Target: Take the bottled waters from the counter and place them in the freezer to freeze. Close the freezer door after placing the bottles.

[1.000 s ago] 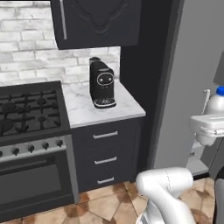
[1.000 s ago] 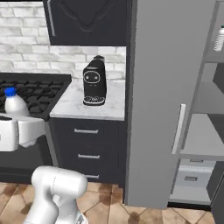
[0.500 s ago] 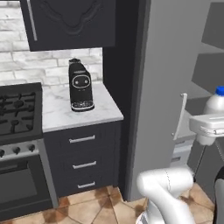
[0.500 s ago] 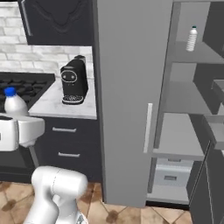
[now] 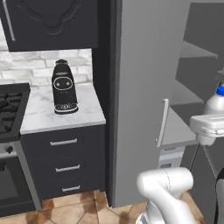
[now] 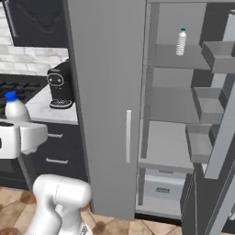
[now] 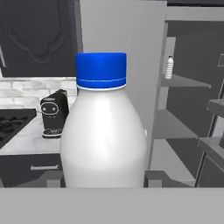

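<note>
Left base view. We see the gripper (image 5: pixel 213 127) at the right edge of the frame, clenched around the white bottle with a blue cap (image 5: pixel 217 101), which stands upright in it. The bottle is held in open air before the freezer (image 5: pixel 144 87), level with one of its grey shelves (image 5: pixel 177 127). To the left, the counter (image 5: pixel 43 114) carries a black coffee machine (image 5: pixel 64 87) set back from its front edge; the slab's right edge meets the tall grey door with a pale handle (image 5: pixel 162 123).

Right base view. We find the gripper (image 6: pixel 20 137) at the left edge, the white bottle (image 6: pixel 14 108) rising from it, well apart from the freezer interior. The second, clear ribbed bottle (image 6: pixel 181 42) stands upright on an upper shelf (image 6: pixel 176 57), with free shelf surface on both sides. The freezer door (image 6: pixel 220 137) hangs open at the right, its bins (image 6: pixel 202 142) projecting toward the shelves.

Hand view. The white bottle (image 7: pixel 104 131) sits centred and close to the lens. Past its right shoulder we see the clear bottle (image 7: pixel 169 68) on its shelf (image 7: pixel 183 82), and past its left the coffee machine (image 7: pixel 53 113) on the counter (image 7: pixel 22 140).
</note>
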Controlling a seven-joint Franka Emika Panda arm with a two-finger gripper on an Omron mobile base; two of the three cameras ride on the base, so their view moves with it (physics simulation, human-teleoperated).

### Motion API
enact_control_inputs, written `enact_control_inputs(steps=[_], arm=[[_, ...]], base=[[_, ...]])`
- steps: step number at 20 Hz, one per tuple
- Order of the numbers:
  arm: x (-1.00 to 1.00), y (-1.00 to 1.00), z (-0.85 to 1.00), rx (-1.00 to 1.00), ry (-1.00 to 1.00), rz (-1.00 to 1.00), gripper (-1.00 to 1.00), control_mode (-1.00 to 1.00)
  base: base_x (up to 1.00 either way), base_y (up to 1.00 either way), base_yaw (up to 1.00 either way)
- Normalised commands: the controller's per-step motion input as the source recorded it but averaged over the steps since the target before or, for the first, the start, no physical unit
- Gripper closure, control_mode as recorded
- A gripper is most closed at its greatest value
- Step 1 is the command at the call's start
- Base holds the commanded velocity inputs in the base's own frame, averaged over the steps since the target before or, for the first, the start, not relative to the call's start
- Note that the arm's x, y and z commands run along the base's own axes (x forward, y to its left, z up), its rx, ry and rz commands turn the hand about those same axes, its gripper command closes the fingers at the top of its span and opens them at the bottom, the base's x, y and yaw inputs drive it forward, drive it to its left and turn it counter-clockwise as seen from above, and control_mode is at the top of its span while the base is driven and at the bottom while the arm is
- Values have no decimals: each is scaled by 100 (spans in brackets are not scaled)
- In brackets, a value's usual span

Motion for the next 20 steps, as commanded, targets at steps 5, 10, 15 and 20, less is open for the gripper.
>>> enact_control_inputs(steps=[5, 10, 15, 20], arm=[[0, 0, 0, 0, 0, 0, 100, 100], [0, 0, 0, 0, 0, 0, 100, 100], [0, 0, 0, 0, 0, 0, 100, 100], [0, 0, 0, 0, 0, 0, 100, 100]], base=[[43, -22, 8], [52, 0, 0], [43, -10, 0], [5, -50, 0]])
